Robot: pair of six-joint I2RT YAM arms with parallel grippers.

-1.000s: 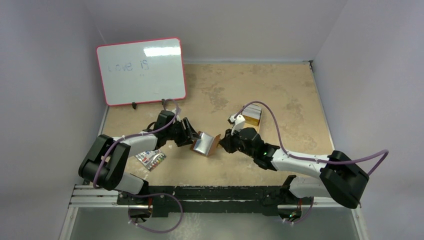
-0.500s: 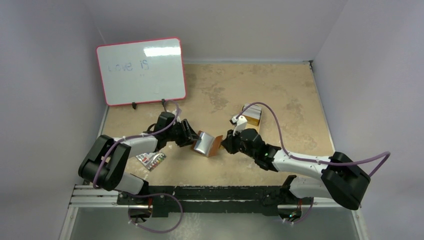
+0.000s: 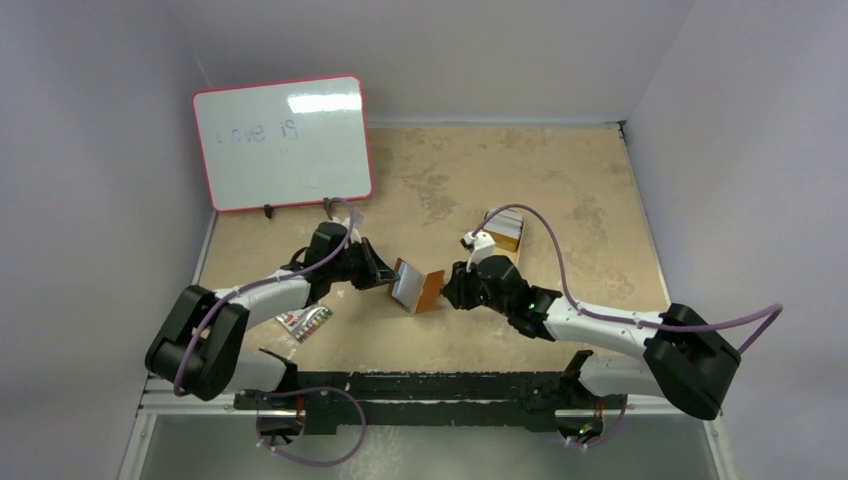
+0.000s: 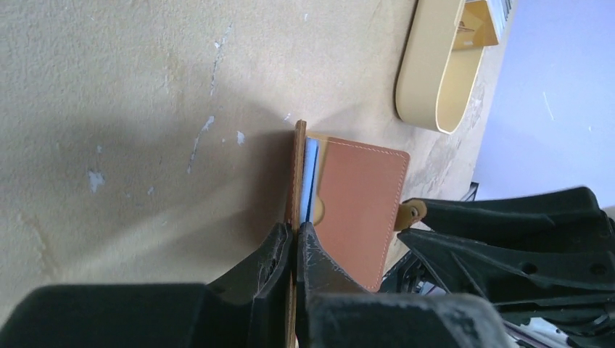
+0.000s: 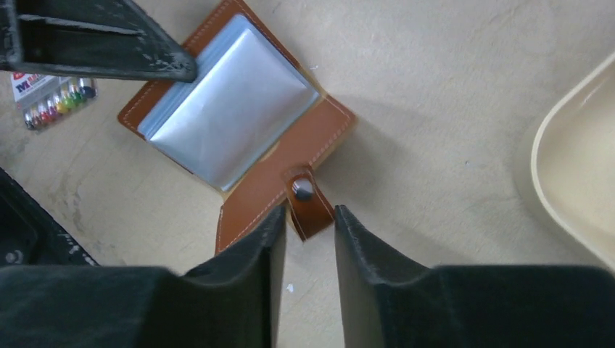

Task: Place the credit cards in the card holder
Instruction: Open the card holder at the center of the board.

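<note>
The card holder (image 3: 418,288), brown leather with clear sleeves (image 5: 232,119) inside, lies open between the two arms. My left gripper (image 4: 295,232) is shut on the edge of its left flap (image 4: 296,174), which stands upright. My right gripper (image 5: 307,217) is open, and the snap tab (image 5: 308,206) lies loose between its fingers with a gap on each side. The credit cards (image 3: 508,222) sit stacked in a tan tin (image 3: 497,236) beyond the right gripper. A gold card (image 4: 475,25) shows in the tin in the left wrist view.
A packet of coloured markers (image 3: 303,320) lies on the table under the left arm. A whiteboard (image 3: 282,140) leans at the back left. The tin's rim (image 5: 573,181) is close to the right of my right gripper.
My left gripper has closed on the card holder's left flap and raised it more upright. My right gripper's jaws have opened around the snap tab.
</note>
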